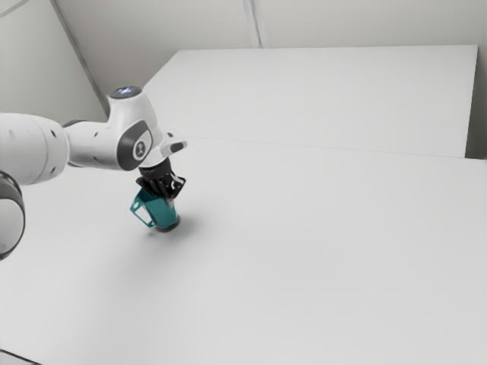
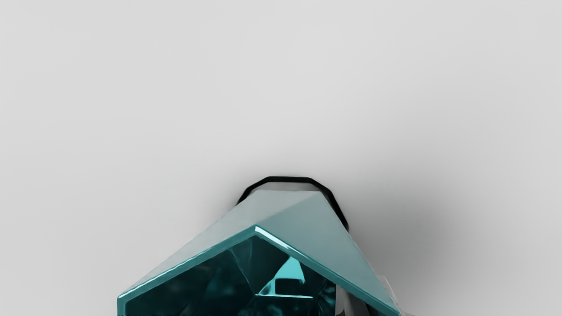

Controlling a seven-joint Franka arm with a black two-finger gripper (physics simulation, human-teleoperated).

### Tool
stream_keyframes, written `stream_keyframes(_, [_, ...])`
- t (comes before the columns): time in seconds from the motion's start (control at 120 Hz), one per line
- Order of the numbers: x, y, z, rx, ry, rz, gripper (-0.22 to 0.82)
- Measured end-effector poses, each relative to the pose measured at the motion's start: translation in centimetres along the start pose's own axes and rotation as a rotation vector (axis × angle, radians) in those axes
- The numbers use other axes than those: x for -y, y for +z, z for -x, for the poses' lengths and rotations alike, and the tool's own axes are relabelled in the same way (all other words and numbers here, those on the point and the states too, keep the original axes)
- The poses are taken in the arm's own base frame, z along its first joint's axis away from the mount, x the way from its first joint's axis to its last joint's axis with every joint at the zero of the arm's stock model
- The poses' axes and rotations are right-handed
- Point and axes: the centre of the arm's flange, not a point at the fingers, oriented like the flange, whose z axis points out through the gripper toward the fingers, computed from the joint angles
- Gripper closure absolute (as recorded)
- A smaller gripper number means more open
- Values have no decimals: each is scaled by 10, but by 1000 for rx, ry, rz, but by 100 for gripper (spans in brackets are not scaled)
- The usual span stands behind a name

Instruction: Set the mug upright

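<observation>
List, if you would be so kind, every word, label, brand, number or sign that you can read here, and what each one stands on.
No text can be read for certain.
Blue-lit marking on the arm's round cap: too small to read.
Pale sign on the dark oval badge of the arm: too small to make out.
Teal mug: no lettering on the sides that show.

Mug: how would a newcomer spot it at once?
On the pale table, follow the white arm from the exterior view's left to its black gripper. Just below is the mug: faceted, with an angular handle, its teal setting it apart from both.
</observation>
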Motion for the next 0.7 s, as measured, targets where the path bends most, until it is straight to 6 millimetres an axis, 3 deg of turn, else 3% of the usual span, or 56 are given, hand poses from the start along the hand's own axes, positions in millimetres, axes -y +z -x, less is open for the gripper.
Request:
stream_keyframes(0.208, [-1,0,-1,-5,-28,1,30])
stream_keyframes(0.475, [-13,-66,5,-103,-27,45,10])
stream_keyframes(0.575, [-7,-107,10,-135,-38,68,7])
stream_keyframes(0.7, [9,-189,6,-190,-53,81,5])
